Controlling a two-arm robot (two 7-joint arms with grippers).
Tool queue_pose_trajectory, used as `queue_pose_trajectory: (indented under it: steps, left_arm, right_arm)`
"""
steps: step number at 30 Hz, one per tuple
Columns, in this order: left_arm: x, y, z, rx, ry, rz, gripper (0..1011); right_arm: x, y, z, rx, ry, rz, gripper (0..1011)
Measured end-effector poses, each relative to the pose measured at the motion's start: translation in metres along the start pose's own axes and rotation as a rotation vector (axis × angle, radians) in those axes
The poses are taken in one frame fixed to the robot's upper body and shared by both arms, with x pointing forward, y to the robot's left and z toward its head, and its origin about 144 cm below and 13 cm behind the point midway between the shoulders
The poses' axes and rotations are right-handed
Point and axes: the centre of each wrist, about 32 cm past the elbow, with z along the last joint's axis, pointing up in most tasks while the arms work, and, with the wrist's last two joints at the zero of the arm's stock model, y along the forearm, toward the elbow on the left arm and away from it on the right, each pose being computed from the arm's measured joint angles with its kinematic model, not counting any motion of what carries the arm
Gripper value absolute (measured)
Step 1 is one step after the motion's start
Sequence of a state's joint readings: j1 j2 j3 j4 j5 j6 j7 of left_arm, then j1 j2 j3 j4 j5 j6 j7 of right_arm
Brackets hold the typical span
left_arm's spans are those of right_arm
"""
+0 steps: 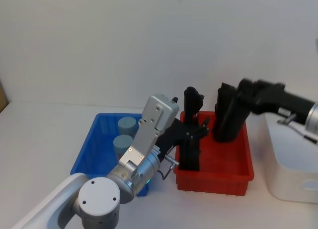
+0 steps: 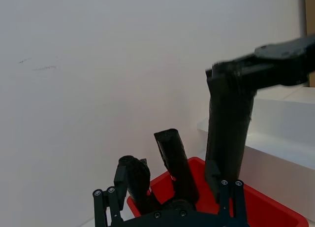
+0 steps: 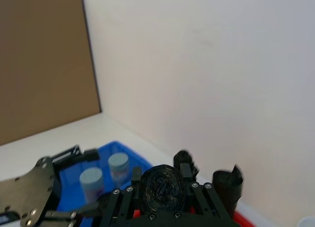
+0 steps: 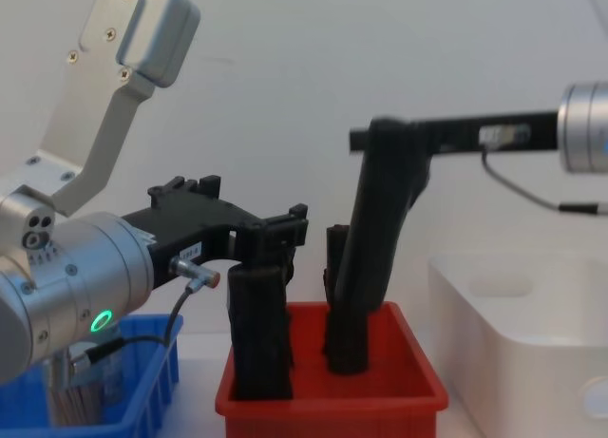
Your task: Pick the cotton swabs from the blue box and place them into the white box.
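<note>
1. While 2 cotton swabs [image 1: 126,124] sit in the blue box [image 1: 84,157], jaws of the right gripper [image 1: 229,96] clamp a tilted black roll [image 1: 224,124] above the red bin [image 1: 213,182].
2. Jaws of the left gripper [image 1: 196,132] gape above that bin.

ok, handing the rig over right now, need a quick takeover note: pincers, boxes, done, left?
Left pincer: open, straddling the black rolls standing in the red bin.
Right pincer: shut on a tall black roll, tilted, lower end above the red bin.
Two cotton swab tubs sit in the blue box; the white box stands at the robot's right.
Done: nothing yet, by the look of it; neither pincer is on a tub.
Left: both tubs into the white box.
</note>
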State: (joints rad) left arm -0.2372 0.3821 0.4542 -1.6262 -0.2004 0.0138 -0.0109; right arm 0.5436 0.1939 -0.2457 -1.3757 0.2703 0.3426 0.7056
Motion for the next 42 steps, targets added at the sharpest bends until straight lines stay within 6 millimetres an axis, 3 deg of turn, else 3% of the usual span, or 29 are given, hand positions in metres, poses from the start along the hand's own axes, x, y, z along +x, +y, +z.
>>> queue_pose_trajectory:
  steps: [8, 17, 42]
  left_arm:
    - [0.000, 0.000, 0.000, 0.000, 0.000, 0.000, 1004]
    - [0.000, 0.000, 0.000, 0.000, 0.000, 0.000, 1004]
    - [0.000, 0.000, 0.000, 0.000, 0.000, 0.000, 1004]
  right_arm:
    - [0.008, -0.012, 0.017, 0.094, -0.039, -0.087, 462]
    - [0.018, -0.023, 0.023, 0.133, -0.051, -0.196, 462]
    - [0.046, -0.042, -0.008, 0.069, 0.082, -0.539, 462]
